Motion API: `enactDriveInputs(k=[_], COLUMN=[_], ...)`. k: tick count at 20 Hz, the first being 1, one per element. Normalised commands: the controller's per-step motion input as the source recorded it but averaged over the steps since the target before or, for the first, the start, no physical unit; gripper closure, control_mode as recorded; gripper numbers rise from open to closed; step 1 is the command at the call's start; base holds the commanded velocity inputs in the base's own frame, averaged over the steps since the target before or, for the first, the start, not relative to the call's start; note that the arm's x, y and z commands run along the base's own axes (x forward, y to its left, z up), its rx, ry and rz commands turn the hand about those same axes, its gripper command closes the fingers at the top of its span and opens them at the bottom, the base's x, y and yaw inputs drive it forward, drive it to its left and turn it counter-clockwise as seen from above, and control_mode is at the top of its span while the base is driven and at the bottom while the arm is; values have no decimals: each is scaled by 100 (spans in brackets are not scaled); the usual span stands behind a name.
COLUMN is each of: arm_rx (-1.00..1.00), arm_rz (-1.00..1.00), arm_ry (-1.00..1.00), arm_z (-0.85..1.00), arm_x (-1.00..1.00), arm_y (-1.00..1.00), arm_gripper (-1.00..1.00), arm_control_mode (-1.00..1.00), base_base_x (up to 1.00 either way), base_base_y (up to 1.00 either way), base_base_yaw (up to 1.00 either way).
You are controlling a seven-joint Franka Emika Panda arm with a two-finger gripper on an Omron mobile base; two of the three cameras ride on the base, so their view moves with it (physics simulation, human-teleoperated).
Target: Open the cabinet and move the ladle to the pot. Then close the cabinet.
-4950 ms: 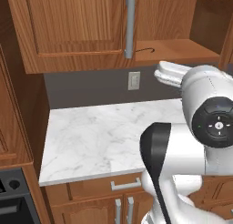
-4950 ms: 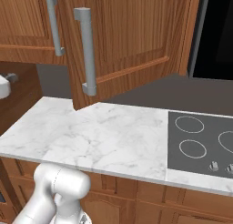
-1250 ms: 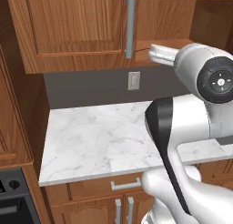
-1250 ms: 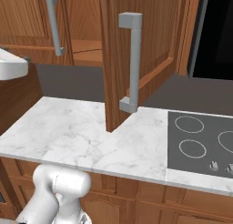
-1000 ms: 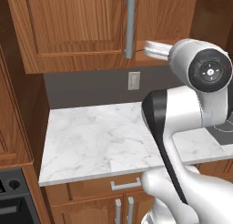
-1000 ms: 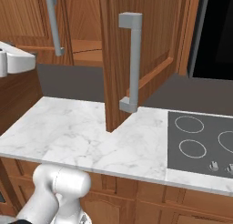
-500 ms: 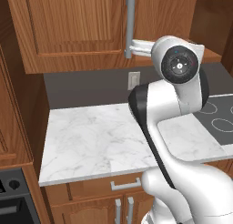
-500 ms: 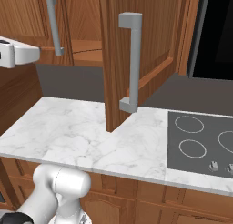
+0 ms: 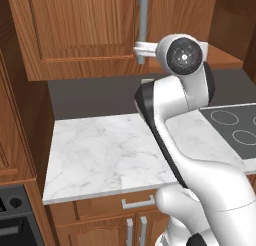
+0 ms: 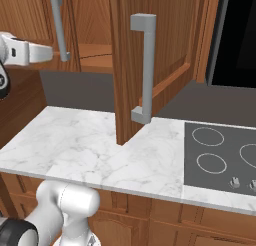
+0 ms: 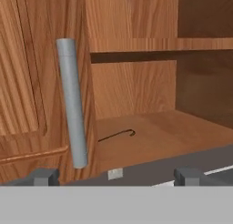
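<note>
The gripper (image 11: 113, 175) is spread wide and holds nothing, facing the cabinet (image 11: 136, 73). The right door (image 10: 150, 65) stands open; the left door (image 9: 85, 30) is shut. The ladle (image 11: 117, 135) lies on the lower shelf, untouched. Grasping, transfer to the pot and closing remain.

You are looking at the cabinet (image 10: 90, 30) with its right door (image 10: 150, 55) standing swung out over the counter (image 10: 95, 145), and its left door (image 9: 85, 32) lying shut. The claw (image 11: 116, 175) is hanging just in front of the opening, right of the left door's handle (image 11: 73, 104). Ahead of the claw, the ladle (image 11: 117, 135) is lying on the bottom shelf (image 11: 173, 132). The cooktop (image 10: 220, 150) is sitting well to the claw's right.
</note>
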Motion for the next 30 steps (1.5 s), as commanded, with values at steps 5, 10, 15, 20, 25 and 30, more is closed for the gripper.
enactDriveInputs(k=[5, 10, 15, 20, 25, 30], arm_rx=[0, 0, 0, 0, 0, 0], arm_rz=[12, 16, 12, 5, 2, 0], arm_ry=[15, 9, 1, 0, 0, 0], arm_z=[0, 0, 0, -7, -15, -4], arm_x=[6, 0, 8, 21, 21, 43], arm_y=[21, 15, 1, 0, 0, 0], arm_gripper=[-100, -100, -100, -100, -100, -100], arm_control_mode=[-100, -100, -100, -100, -100, -100], base_base_x=[0, 0, 0, 0, 0, 0], base_base_y=[0, 0, 0, 0, 0, 0], base_base_yaw=[0, 0, 0, 0, 0, 0])
